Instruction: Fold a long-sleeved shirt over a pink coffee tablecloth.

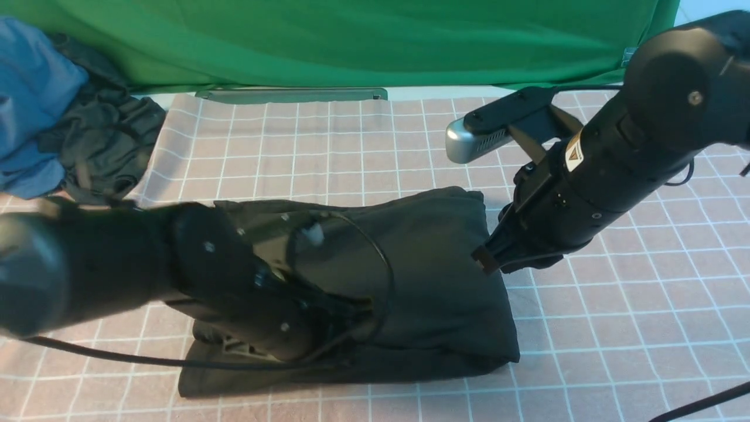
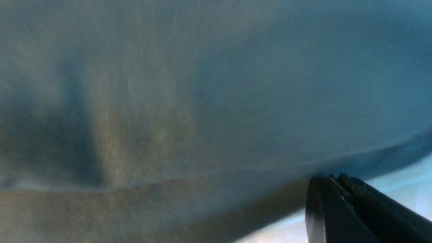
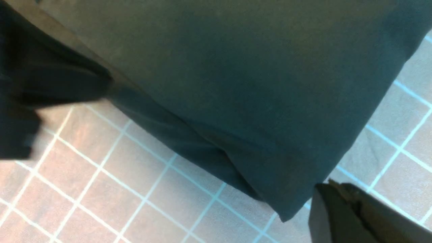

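Long-sleeved shirt (image 1: 433, 275) first: I see it folded into a thick dark bundle, lying flat on the pink coffee tablecloth (image 1: 615, 328), with no print or label showing on the upper side.

My right gripper (image 1: 487, 258) sits at the bundle's right edge, its tip hovering well above the fabric. In the right wrist view its fingers (image 3: 341, 212) are pressed together with nothing between them, and a corner of the shirt (image 3: 290, 209) lies below them on the checked cloth (image 3: 101, 189).

My left gripper (image 2: 332, 189) shows in the front view at the end of its own arm (image 1: 234, 275), which reaches across the near left part of the bundle. Its wrist camera shows the fingers (image 2: 354, 209) closed, with blurred dark fabric (image 2: 202, 101) filling almost everything beyond them. I cannot tell whether any cloth is pinched between them.

Further out from the left fingers, a crumpled dark grey garment (image 1: 105, 146) and a blue garment (image 1: 32, 105) are heaped at the far left edge of the tablecloth. A green cloth (image 1: 351, 41) hangs across the back, well apart from both grippers.
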